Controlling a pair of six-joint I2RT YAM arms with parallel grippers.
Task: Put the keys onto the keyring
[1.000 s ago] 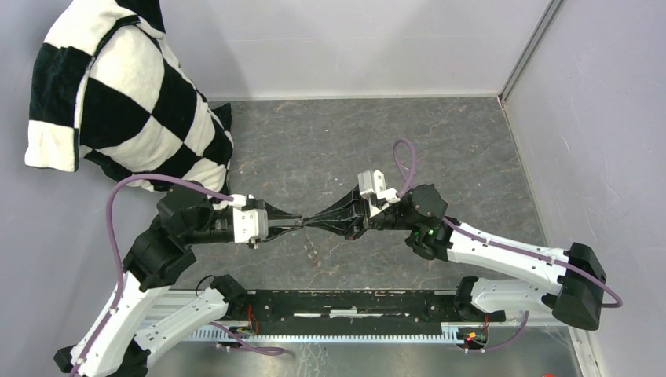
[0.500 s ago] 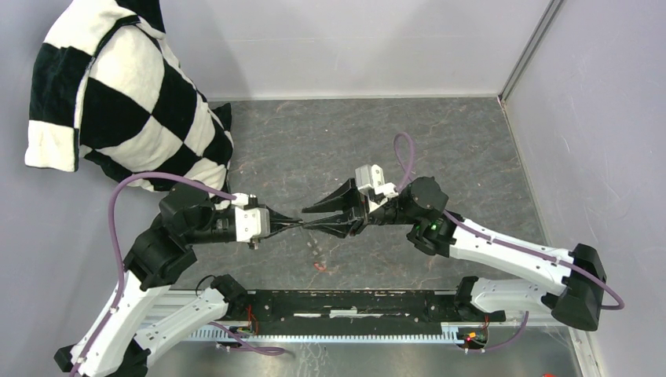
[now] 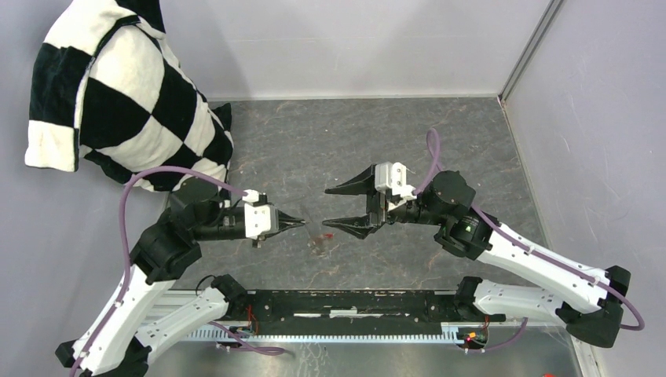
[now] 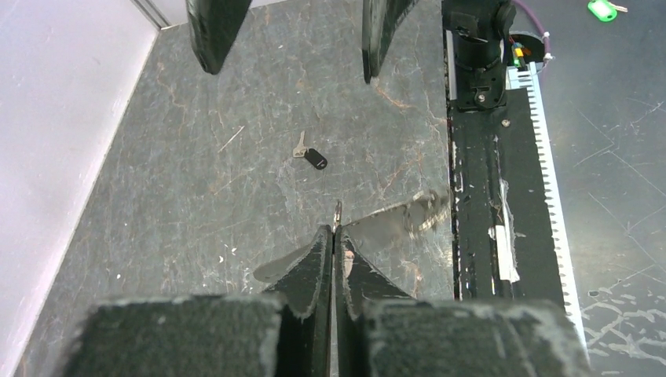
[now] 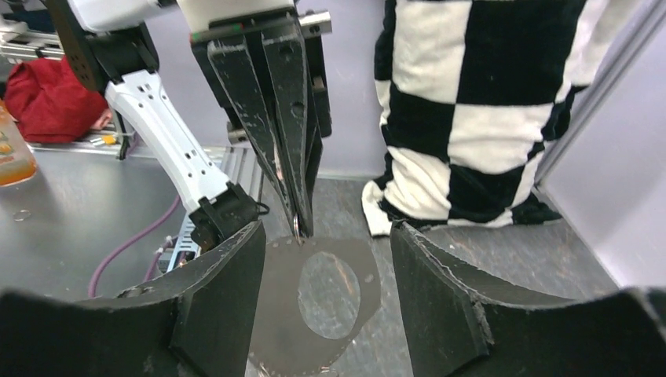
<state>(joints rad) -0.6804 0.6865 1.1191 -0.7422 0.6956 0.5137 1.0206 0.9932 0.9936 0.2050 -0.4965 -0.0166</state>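
Observation:
My left gripper (image 3: 302, 223) is shut on the rim of the keyring (image 3: 318, 243), a thin metal loop that hangs below its tips and is blurred by swinging. The keyring (image 4: 393, 216) smears to the right of the shut left gripper (image 4: 335, 232). In the right wrist view the keyring (image 5: 276, 298) dangles under the left gripper (image 5: 298, 224). A faint red smear shows in the blur; I cannot tell whether a key is on the loop. A black-headed key (image 4: 312, 156) lies on the floor. My right gripper (image 3: 325, 208) faces the left one, open and empty.
A black-and-white checked pillow (image 3: 118, 94) leans in the back left corner. Grey walls (image 3: 597, 118) close the stone-patterned floor at back and right. The black base rail (image 3: 353, 302) runs along the near edge. A small green tag (image 4: 601, 9) lies beyond the rail.
The right gripper opened, let go and drew back to the right. The left gripper closed on the keyring and shifted slightly right and down; the loop now swings under it.

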